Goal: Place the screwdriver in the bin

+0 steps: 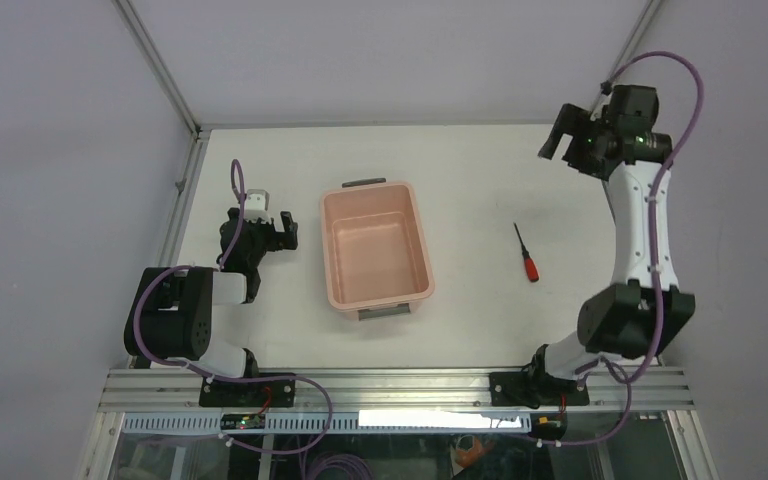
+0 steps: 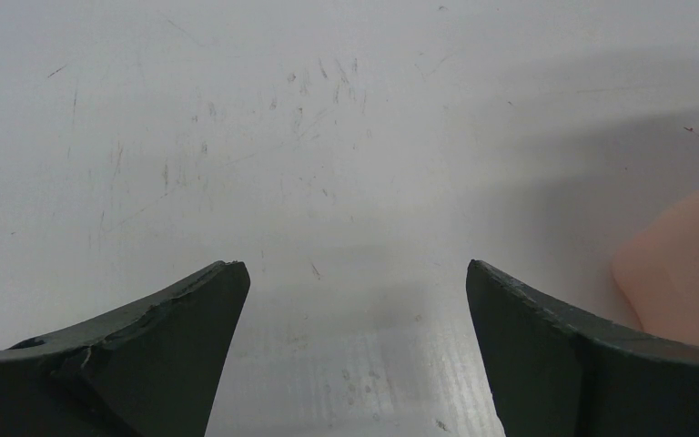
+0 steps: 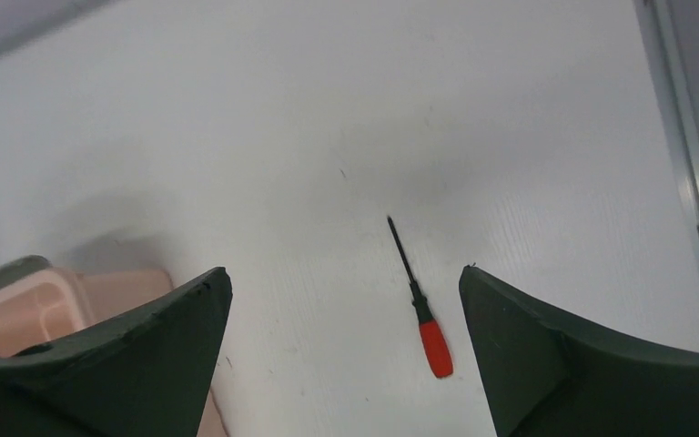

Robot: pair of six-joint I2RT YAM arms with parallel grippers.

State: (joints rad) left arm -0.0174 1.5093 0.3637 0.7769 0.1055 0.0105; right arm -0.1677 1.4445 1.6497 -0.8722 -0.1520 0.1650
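Observation:
The screwdriver (image 1: 527, 254), red handle and thin black shaft, lies flat on the white table right of the bin. It also shows in the right wrist view (image 3: 421, 309), handle toward the camera. The salmon-pink bin (image 1: 376, 292) stands empty mid-table; its edge shows in the right wrist view (image 3: 50, 305) and in the left wrist view (image 2: 687, 269). My right gripper (image 1: 560, 135) is open, raised high above the far right of the table, and its view (image 3: 344, 282) looks down on the screwdriver. My left gripper (image 1: 287, 230) is open and empty, just left of the bin, close over bare table (image 2: 353, 273).
A metal frame rail (image 1: 180, 190) runs along the table's left edge and another along the right edge (image 3: 687, 173). Grey walls close in the back and sides. White table (image 1: 480, 180) lies around the bin.

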